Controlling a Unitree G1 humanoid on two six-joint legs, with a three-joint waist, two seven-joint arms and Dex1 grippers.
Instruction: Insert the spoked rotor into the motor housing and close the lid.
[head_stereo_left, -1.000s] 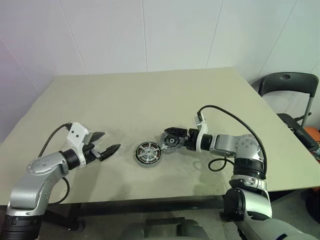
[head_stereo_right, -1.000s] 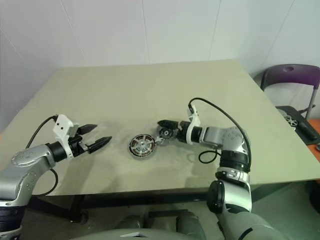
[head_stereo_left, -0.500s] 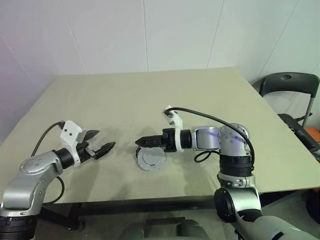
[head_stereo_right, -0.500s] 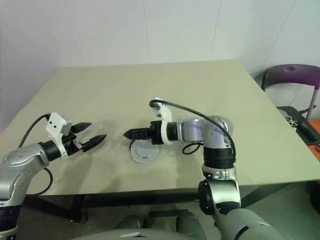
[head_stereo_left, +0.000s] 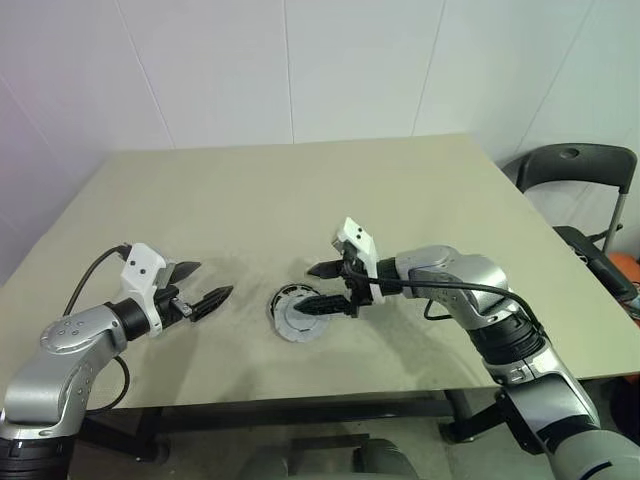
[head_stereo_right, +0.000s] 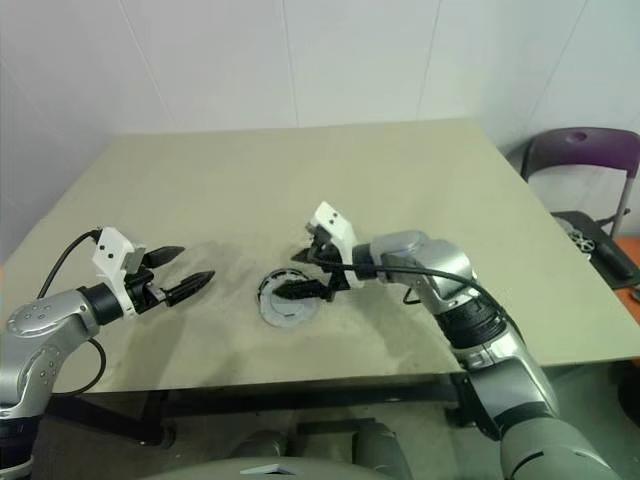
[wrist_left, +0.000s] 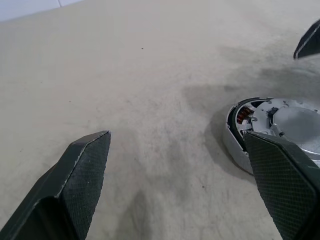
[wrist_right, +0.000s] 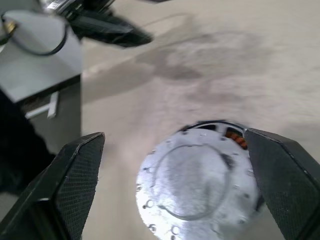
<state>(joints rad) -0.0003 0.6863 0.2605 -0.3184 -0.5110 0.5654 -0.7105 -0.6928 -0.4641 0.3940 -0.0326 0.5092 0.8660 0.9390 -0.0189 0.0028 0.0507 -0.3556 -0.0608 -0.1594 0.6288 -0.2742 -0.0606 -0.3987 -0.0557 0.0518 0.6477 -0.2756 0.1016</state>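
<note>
A grey lid (head_stereo_left: 297, 316) lies on the motor housing (wrist_right: 235, 137) near the front middle of the table (head_stereo_left: 300, 190). It looks tilted, with copper windings showing at one edge. The right gripper (head_stereo_left: 331, 287) hovers just beside and above it, fingers wide and holding nothing. The left gripper (head_stereo_left: 200, 288) waits well apart, fingers also wide and empty. To finish well, the lid probably needs an even press from straight above until it sits flush. The wrist views reveal the copper gap; from the head views it is too small to tell.
</note>
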